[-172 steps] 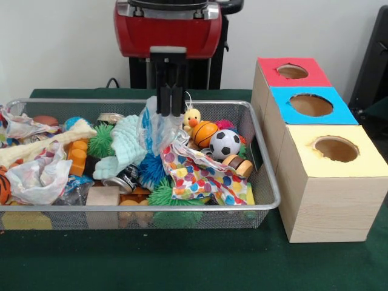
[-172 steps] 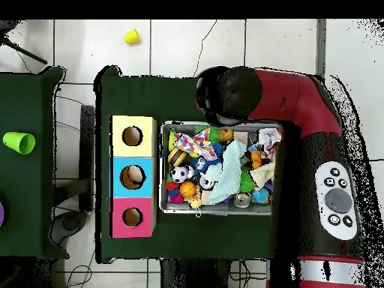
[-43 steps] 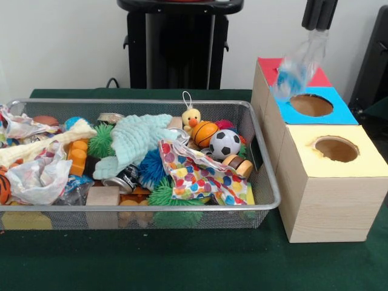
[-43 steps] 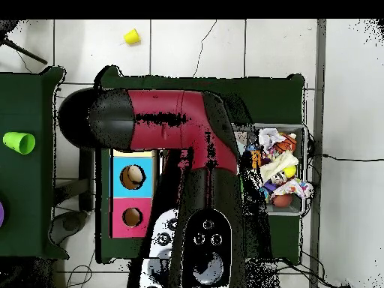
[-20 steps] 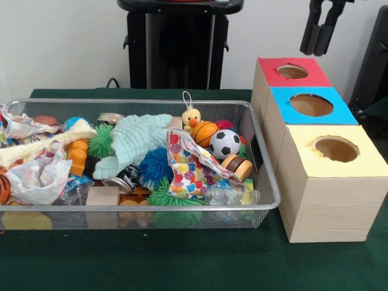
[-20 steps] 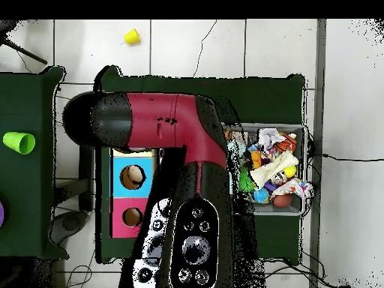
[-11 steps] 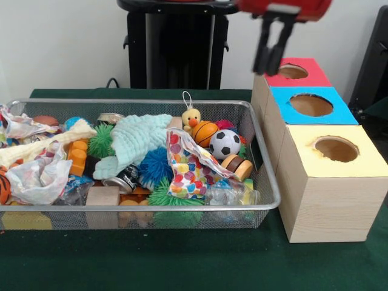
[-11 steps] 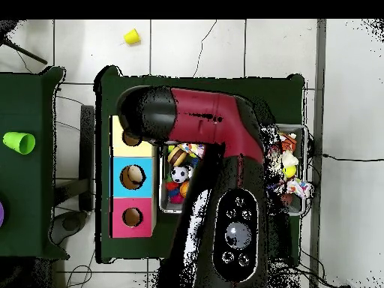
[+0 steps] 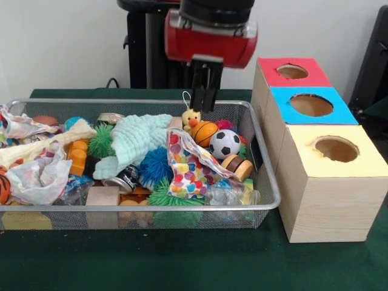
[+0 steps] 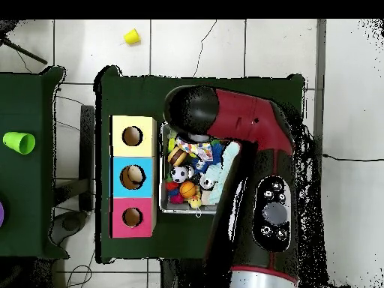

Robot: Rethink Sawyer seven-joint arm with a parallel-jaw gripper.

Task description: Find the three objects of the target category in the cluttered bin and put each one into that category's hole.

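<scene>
Front view, crinkly white printed bag [image 9: 37, 177], mesh bin [image 9: 267, 182] left end

Your wire bin and the bags left in it

You've got the silver mesh bin [image 9: 267, 182] sitting flat on the green table, packed with clutter – one crinkly white bag with red and orange print [image 9: 36, 179] is slumped at its front left corner, another crumpled one [image 9: 19, 125] lies at the far left, back by the rim.
</scene>
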